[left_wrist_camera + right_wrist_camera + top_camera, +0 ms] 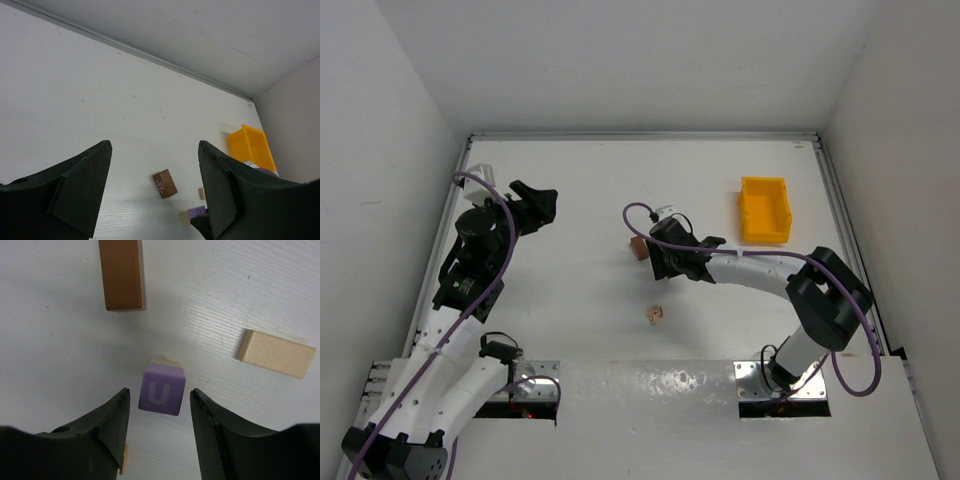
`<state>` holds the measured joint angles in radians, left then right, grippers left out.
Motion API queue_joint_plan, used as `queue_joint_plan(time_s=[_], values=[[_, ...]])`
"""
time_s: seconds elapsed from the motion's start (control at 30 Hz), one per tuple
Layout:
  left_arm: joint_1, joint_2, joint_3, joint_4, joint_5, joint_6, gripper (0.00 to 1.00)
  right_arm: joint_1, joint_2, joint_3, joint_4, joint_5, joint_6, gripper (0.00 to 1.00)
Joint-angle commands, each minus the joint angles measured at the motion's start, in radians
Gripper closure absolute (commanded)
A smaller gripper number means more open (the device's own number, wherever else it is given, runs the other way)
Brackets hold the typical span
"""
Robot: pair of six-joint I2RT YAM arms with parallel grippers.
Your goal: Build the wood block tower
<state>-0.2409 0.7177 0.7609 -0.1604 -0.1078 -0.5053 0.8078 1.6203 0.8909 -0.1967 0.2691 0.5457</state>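
Well, the left gripper [535, 205] hangs spread and empty, while mid-table, beside a smooth reddish-brown brick [122, 272], the right gripper [159, 392] stands parted, not touching the matte purple U cube [161, 385] stacked on a pale wooden block [162, 361], so it should rise straight, nudging nothing, a flat tan plank [276, 353] lying beyond.

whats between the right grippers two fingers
A purple block marked U, stacked on a pale tan block, clear of both jaws; the right wrist view shows it.
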Motion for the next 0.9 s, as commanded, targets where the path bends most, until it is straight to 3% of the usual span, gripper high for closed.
queue_joint_plan(time_s=[0.0, 0.27, 0.43, 0.47, 0.5, 0.57, 0.63, 0.67, 0.7, 0.77, 0.83, 0.87], values=[[0.008, -0.015, 0.005, 0.042, 0.01, 0.001, 0.33, 0.007, -0.037, 0.039, 0.003, 0.012, 0.005, 0.48], [0.008, -0.023, 0.005, 0.042, 0.008, 0.001, 0.33, 0.005, -0.122, 0.042, -0.001, 0.035, -0.009, 0.38], [0.008, -0.029, 0.005, 0.041, 0.008, 0.001, 0.33, -0.004, -0.204, 0.023, -0.015, 0.194, -0.058, 0.37], [0.008, -0.027, 0.005, 0.041, 0.007, 0.001, 0.33, -0.012, -0.217, 0.004, -0.004, 0.209, -0.065, 0.44], [0.008, -0.029, 0.005, 0.041, 0.01, 0.001, 0.33, -0.039, -0.226, -0.009, 0.003, 0.222, -0.069, 0.68], [0.008, -0.031, 0.005, 0.042, 0.011, 0.001, 0.33, -0.109, -0.232, -0.036, 0.008, 0.19, -0.067, 0.91], [0.008, -0.031, 0.005, 0.044, 0.013, -0.001, 0.33, -0.157, -0.214, -0.061, 0.031, 0.153, -0.063, 0.91], [0.008, -0.029, 0.005, 0.044, 0.014, -0.001, 0.33, -0.174, -0.202, -0.067, 0.028, 0.148, -0.061, 0.87], [0.008, -0.029, 0.003, 0.045, 0.014, -0.001, 0.33, -0.194, -0.186, -0.066, 0.025, 0.151, -0.062, 0.68], [0.008, -0.023, 0.003, 0.044, 0.016, -0.001, 0.33, -0.203, -0.148, -0.064, 0.023, 0.16, -0.067, 0.43], [0.008, -0.018, 0.003, 0.045, 0.019, -0.001, 0.33, -0.209, -0.128, -0.072, 0.045, 0.151, -0.069, 0.26], [0.008, -0.02, 0.003, 0.045, 0.019, -0.001, 0.33, -0.22, -0.105, -0.067, 0.055, 0.133, -0.067, 0.24]])
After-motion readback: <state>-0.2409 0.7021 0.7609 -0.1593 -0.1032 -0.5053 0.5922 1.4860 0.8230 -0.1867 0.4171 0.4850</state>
